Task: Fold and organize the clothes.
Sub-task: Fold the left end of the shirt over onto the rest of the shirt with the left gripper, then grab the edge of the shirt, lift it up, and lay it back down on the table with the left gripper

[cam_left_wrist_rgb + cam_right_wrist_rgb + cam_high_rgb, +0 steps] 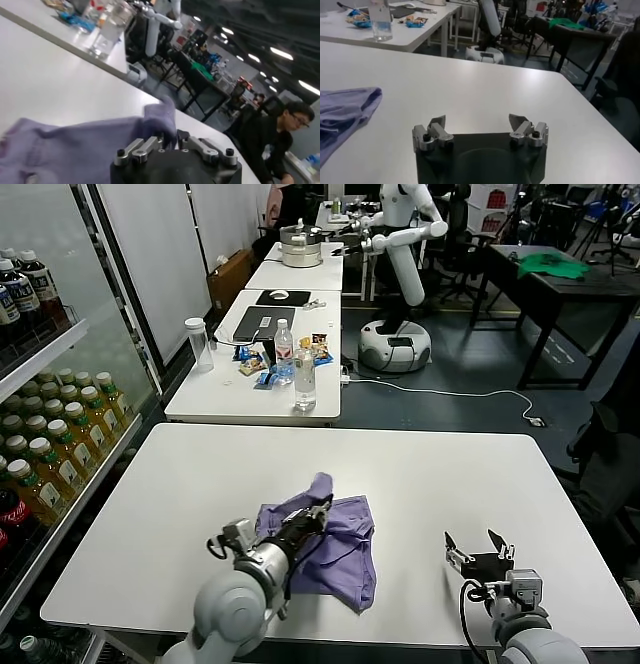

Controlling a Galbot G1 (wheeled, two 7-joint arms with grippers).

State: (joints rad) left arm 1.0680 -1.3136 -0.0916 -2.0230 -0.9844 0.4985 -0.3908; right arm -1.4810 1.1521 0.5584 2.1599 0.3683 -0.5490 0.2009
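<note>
The lavender-purple T-shirt (340,544) lies crumpled on the white table (430,474), near its front edge, left of centre. My left gripper (318,506) is shut on a fold of the T-shirt and lifts a peak of fabric above the rest. In the left wrist view the gripper (170,139) pinches the purple cloth (85,150) between its fingers. My right gripper (478,548) is open and empty near the front right of the table, apart from the shirt. In the right wrist view it (477,122) faces bare table, with the shirt's edge (345,112) to one side.
A second white table (250,374) behind holds bottles, snacks and a laptop. A drinks shelf (40,434) stands at the left. Another robot (400,274) and a dark table with a green cloth (555,266) are farther back. A person (280,140) sits nearby.
</note>
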